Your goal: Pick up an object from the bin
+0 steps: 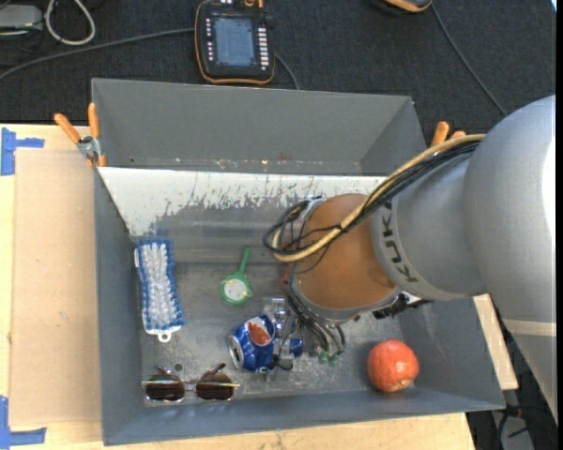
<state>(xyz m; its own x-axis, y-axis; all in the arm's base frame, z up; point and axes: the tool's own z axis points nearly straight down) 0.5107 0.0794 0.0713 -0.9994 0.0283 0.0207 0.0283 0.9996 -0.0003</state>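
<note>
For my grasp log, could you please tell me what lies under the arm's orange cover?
The tool sits below it, beside a crushed blue can. The bin floor directly beneath the cover is hidden.

place: robotics lab | evidence: KUKA arm (488, 223), teach pendant (235, 40) on dark floor (357, 36), loose cables (70, 12), grey bin (253, 125)

- The arm (488, 223) is cut off by the right edge.
- Its orange cover (342, 261) hides most of the gripper (296, 340) and the bin (263, 129) floor under it.
- The blue can (251, 347) is partly behind the gripper, and whether they touch cannot be told.
- The kind of the green round thing (235, 290) is unclear.
- The green bit (330, 352) is too small to tell.
</note>
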